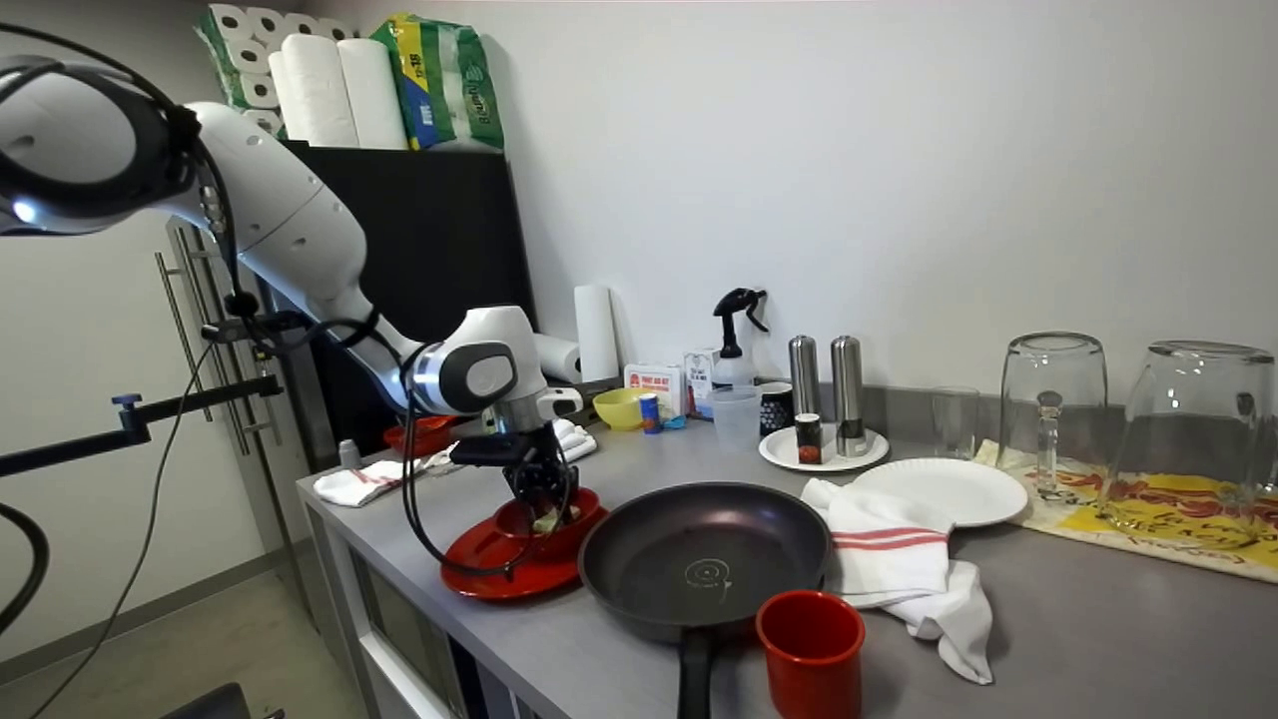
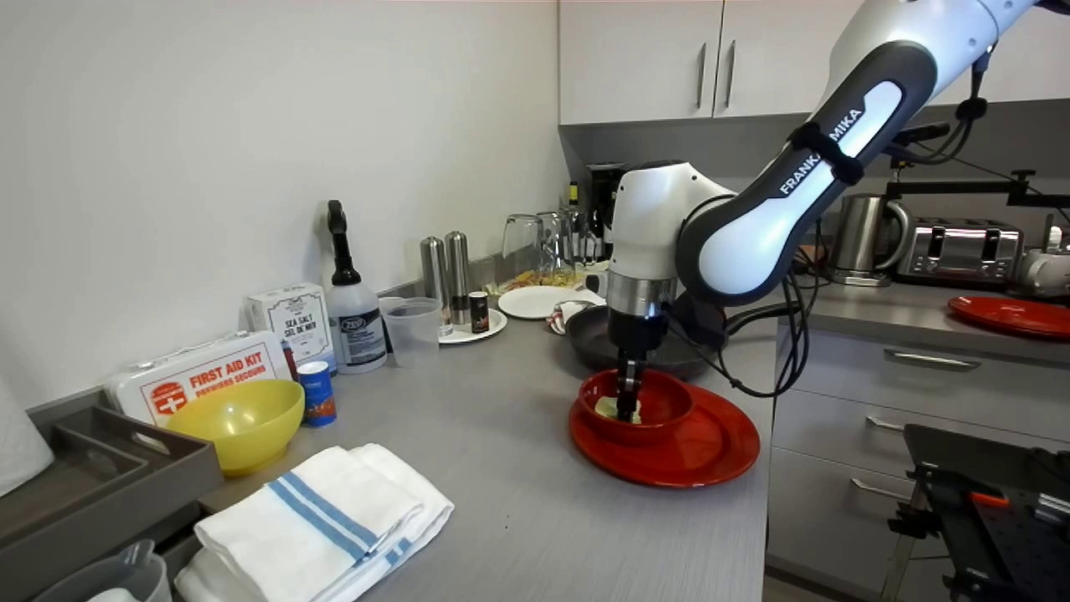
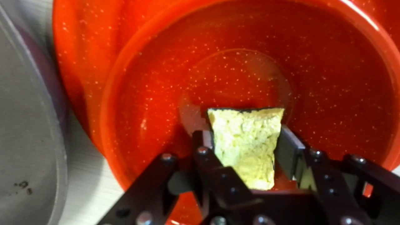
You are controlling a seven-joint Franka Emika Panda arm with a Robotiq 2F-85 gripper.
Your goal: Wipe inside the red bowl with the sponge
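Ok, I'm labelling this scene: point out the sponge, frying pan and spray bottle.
Sponge (image 3: 245,145), wrist view: yellowish face.
Frying pan (image 1: 701,554), an exterior view: inner base.
Spray bottle (image 2: 359,328), an exterior view: label.

That red bowl (image 3: 237,78) is a bright one, flecked with pale specks, and I see the same on the plate (image 3: 81,53) beneath it. The sponge (image 3: 248,153) shows pale yellow with a dark edge; the tool (image 3: 246,140) is black, the arm (image 2: 752,259) white and black. The desk (image 2: 501,518) looks grey to me. One towel (image 1: 884,559) is white with red stripes, the folded cloth (image 2: 309,527) white with blue. There's a dark frying pan (image 1: 699,529) with pale rings, a red cup (image 1: 811,654), a yellow bowl (image 2: 238,426).
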